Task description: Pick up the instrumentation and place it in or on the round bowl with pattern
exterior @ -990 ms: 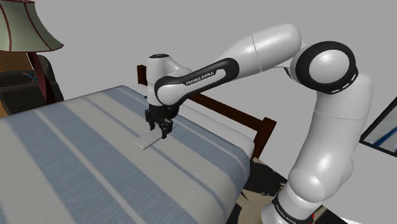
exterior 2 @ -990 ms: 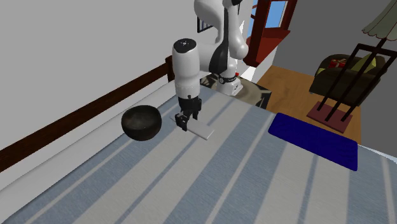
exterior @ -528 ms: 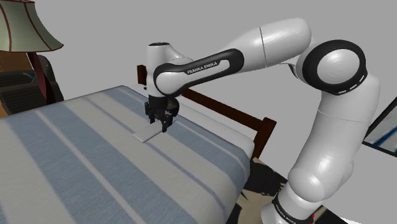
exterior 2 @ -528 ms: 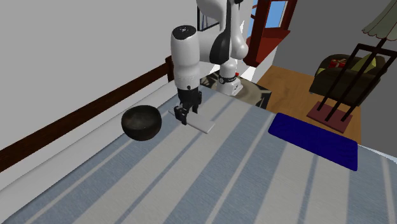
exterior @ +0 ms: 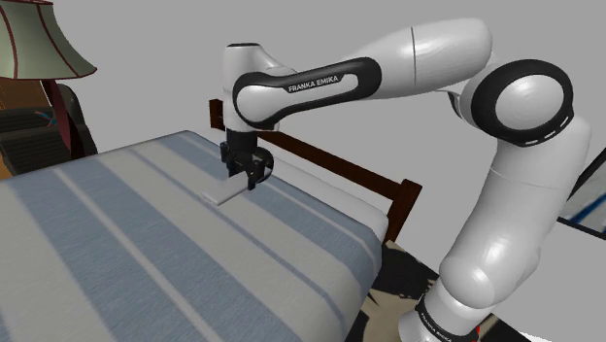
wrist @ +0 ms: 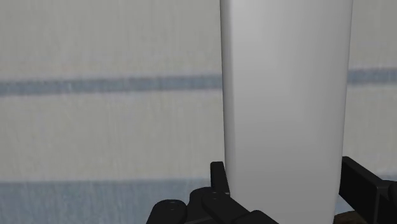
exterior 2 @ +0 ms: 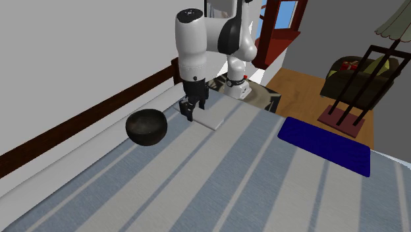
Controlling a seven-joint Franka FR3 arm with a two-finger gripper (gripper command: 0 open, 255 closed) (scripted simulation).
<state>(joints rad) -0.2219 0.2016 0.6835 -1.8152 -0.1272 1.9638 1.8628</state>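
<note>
The instrument is a flat, plain white slab (exterior: 224, 193) (exterior 2: 210, 119) (wrist: 286, 108). My gripper (exterior: 247, 179) (exterior 2: 190, 116) (wrist: 286, 191) is shut on one end of it, a black finger (wrist: 219, 181) pressed against each long edge. The slab hangs a little above the striped bedcover (exterior: 146, 243), sticking out level from the fingers. The round bowl (exterior 2: 146, 126) is dark and stands on the bed near the headboard rail, just to the second exterior view's left of the gripper.
A dark blue mat (exterior 2: 324, 146) lies on the bed at the second exterior view's right. A brown wooden headboard rail (exterior: 340, 167) runs along the bed's far edge. A lamp (exterior: 39, 44) and a dark chair (exterior: 39, 126) stand beyond the bed.
The gripper has carried the white slab upward, off the bedcover, and a little toward the headboard and the bowl. The fingers have stayed shut on it.
</note>
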